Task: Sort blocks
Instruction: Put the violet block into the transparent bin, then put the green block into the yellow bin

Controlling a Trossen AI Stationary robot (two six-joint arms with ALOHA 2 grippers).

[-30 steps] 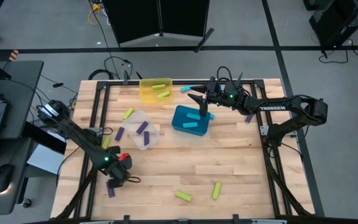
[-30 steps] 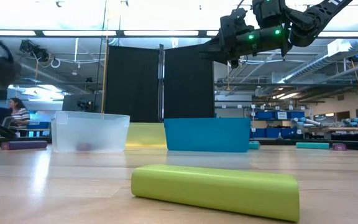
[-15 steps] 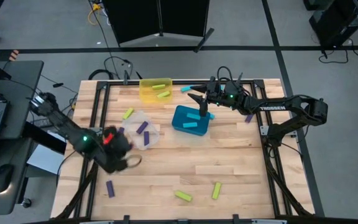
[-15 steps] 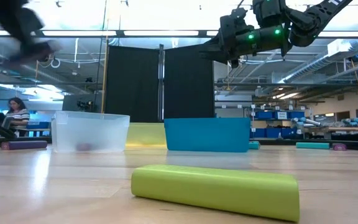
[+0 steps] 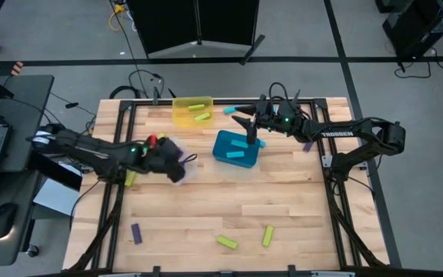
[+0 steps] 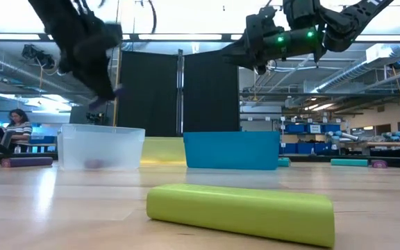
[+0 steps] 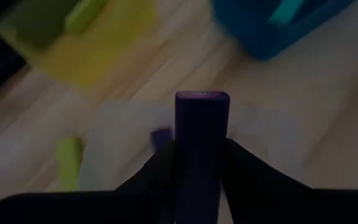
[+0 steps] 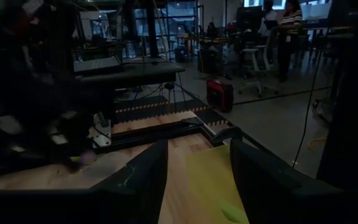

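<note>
The left tool (image 7: pixel 199 163) has its two dark fingers clamped on a small purple oblong block (image 7: pixel 201 134), which stands up between them, raised above the clear plastic rectangular bin (image 6: pixel 101 146) near the left side of the wooden counter (image 5: pixel 229 204). The right tool (image 5: pixel 246 123) hovers with its fingers spread and nothing between them over the teal rectangular bin (image 5: pixel 235 148), where cyan oblong blocks (image 5: pixel 236 154) lie.

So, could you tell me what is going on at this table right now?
The robot is sorting small coloured bars into bins. The left claw is shut on a purple oblong block and holds it above the clear plastic bin, which already has purple blocks inside. The right claw hovers open over the teal rectangular bin. Several blocks lie loose on the wooden table.
</note>
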